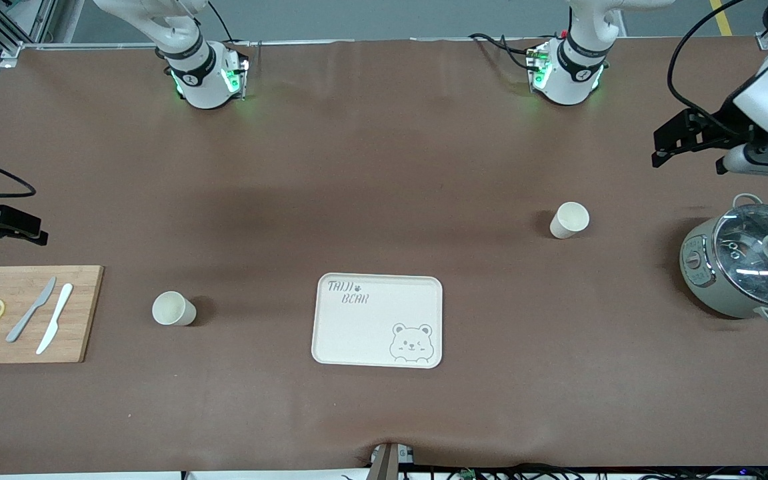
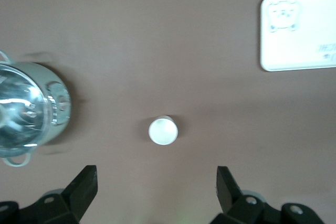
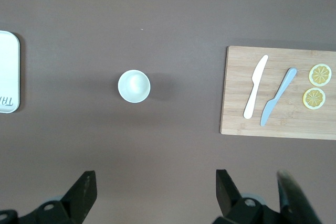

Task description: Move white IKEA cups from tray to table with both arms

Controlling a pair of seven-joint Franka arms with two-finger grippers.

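Two white IKEA cups stand upright on the brown table. One cup (image 1: pixel 569 220) (image 2: pixel 163 130) is toward the left arm's end, farther from the front camera than the cream bear-printed tray (image 1: pixel 357 333). The other cup (image 1: pixel 174 309) (image 3: pixel 134 86) is beside the tray, toward the right arm's end. My left gripper (image 1: pixel 657 148) (image 2: pixel 156 182) hangs open and empty over the table in line with its cup. My right gripper (image 1: pixel 34 230) (image 3: pixel 156 184) hangs open and empty over bare table by the cutting board.
A grey pot with a glass lid (image 1: pixel 747 263) (image 2: pixel 26 111) stands at the left arm's end. A wooden cutting board (image 1: pixel 31 313) (image 3: pixel 278 93) with two knives and two lemon slices lies at the right arm's end. The tray's edge (image 2: pixel 299 30) (image 3: pixel 8 72) shows in both wrist views.
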